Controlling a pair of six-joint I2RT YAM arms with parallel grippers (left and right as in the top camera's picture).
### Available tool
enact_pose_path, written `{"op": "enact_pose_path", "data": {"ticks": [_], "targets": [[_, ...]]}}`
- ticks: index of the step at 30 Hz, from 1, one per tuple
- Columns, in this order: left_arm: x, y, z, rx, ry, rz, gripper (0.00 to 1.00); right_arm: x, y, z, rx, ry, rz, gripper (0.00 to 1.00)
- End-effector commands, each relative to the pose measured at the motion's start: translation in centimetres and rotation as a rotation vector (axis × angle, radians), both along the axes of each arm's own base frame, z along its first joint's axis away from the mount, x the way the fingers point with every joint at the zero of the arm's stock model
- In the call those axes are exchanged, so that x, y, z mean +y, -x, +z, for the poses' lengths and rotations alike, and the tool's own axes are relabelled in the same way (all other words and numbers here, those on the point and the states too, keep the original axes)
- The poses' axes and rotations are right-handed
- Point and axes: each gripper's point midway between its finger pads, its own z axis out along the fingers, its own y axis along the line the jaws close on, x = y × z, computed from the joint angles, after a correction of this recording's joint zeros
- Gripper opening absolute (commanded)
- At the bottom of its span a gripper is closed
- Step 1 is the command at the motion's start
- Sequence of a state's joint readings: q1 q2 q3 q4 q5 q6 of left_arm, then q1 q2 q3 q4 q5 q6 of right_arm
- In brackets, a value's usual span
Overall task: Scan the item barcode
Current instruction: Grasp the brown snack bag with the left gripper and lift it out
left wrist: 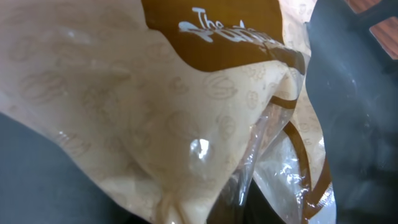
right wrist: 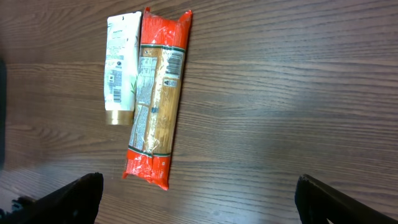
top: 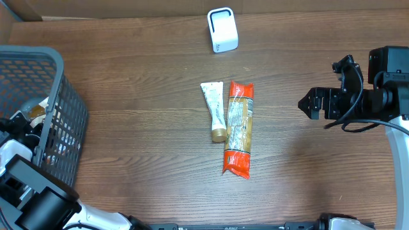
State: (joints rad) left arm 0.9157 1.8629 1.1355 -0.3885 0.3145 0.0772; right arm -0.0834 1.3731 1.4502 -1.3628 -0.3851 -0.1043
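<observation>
Two packages lie side by side mid-table (top: 128, 76), touching: a white tube (top: 214, 110) and an orange pasta packet (top: 239, 128), with the white scanner (top: 222, 30) standing well apart at the far edge. Over at the left, the left arm (top: 16, 156) reaches into the grey basket (top: 61, 70), where a cream-and-brown bag (left wrist: 124, 93) fills its wrist camera; the left gripper is clamped on it. The right gripper (right wrist: 198, 186) hangs over bare wood to the right of the packages, jaws spread wide, holding nothing.
</observation>
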Motion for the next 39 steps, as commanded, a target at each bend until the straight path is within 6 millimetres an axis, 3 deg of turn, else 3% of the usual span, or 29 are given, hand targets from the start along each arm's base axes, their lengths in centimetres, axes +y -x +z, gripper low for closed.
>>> {"op": "enact_pose_path", "data": {"ticks": [1,8,15,25,29,33,36,39], "targets": [[-1.3,-1.2,-0.3,0.0,0.092,-0.015,0.11,0.1,-0.3,0.9,-0.031,0.005,0.002,1.0],[1.2,-3.3,8.1,-0.027,0.06,-0.014,0.11,0.1,-0.3,0.9,-0.035,0.005,0.002,1.0],[2.4,-4.5,18.0,-0.093,-0.008,-0.008,0.09,0.1,-0.3,0.9,-0.034,0.005,0.002,1.0],[-0.3,-4.7,33.2,-0.269,-0.169,-0.063,0.12,0.1,-0.3,0.9,-0.034,0.005,0.002,1.0],[-4.5,-4.6,38.8,-0.376,-0.207,-0.148,0.12,0.1,-0.3,0.9,-0.035,0.005,0.002,1.0],[-12.4,-4.8,43.0,-0.518,-0.135,-0.343,0.11,0.1,-0.4,1.0,-0.04,0.005,0.002,1.0],[-18.5,-4.8,43.4,-0.535,-0.039,-0.482,0.1,0.1,-0.7,1.1,-0.053,0.006,0.002,1.0],[-22.6,-4.8,41.9,-0.461,0.022,-0.558,0.08,0.1,-0.7,1.1,-0.053,0.006,0.002,1.0]]}}
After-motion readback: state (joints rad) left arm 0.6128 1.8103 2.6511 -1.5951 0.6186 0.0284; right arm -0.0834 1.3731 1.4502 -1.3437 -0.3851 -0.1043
